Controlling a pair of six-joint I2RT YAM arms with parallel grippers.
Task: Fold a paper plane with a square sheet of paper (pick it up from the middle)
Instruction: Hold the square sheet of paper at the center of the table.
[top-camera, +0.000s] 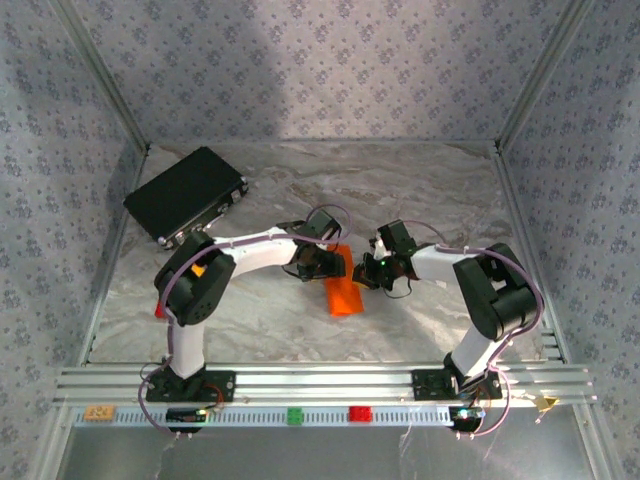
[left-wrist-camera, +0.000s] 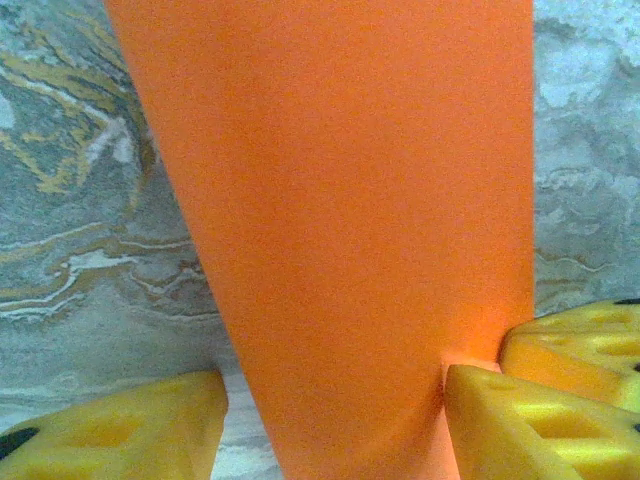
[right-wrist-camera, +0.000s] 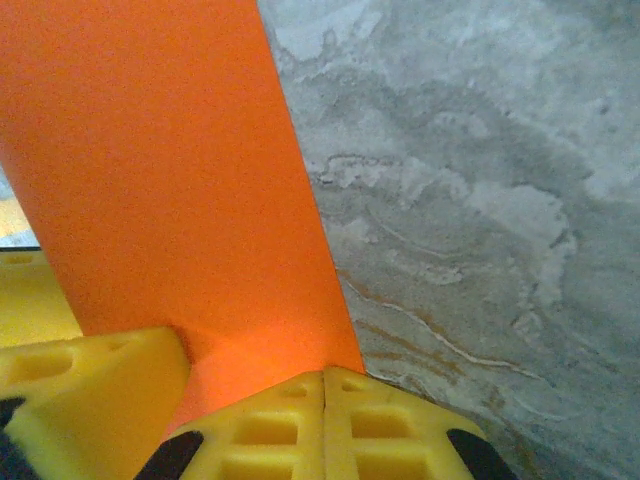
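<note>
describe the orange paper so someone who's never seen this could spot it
On the marbled table, look at the middle, where the left gripper and right gripper meet. The paper is the narrow bright orange strip there; the case at the far left is black and wider.

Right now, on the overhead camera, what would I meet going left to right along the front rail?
small tan block → left arm's base → green block → red block → right arm's base
</note>
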